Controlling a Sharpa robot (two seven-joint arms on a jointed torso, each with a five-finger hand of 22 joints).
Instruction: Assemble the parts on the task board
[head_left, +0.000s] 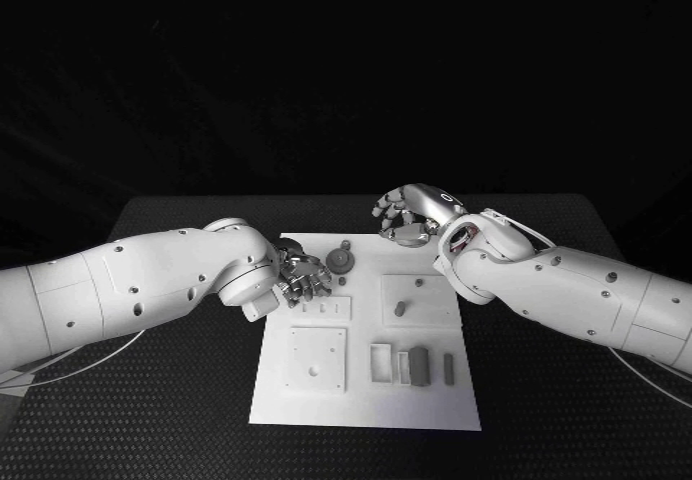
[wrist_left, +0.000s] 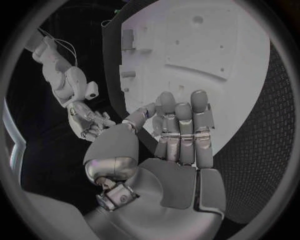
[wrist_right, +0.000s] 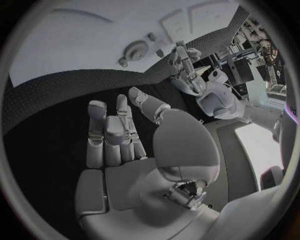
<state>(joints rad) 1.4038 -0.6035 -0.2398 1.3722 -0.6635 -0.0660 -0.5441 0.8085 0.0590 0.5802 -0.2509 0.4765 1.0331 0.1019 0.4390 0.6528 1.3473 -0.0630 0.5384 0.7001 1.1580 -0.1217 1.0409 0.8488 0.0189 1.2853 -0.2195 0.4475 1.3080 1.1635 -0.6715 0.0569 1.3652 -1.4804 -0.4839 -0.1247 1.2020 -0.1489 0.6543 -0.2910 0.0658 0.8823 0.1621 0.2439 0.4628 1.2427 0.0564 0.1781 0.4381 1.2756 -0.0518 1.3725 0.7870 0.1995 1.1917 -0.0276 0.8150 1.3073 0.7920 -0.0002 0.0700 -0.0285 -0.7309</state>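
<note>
The white task board (head_left: 368, 400) lies in the middle of the black table. A round grey part (head_left: 342, 260) sits near its far edge, and a small grey peg (head_left: 402, 308) stands on a raised square. Two grey blocks (head_left: 420, 365) lie near the front right. My left hand (head_left: 300, 280) hovers over the board's far left, just left of the round part, fingers curled and holding a grey part. My right hand (head_left: 408, 215) hangs past the board's far edge over the table, fingers loosely bent (wrist_right: 112, 135), palm empty.
A raised square plate (head_left: 317, 357) with a hole takes up the board's front left. A small slotted plate (head_left: 323, 308) lies just below my left hand. Black table (head_left: 577, 400) surrounds the board on both sides.
</note>
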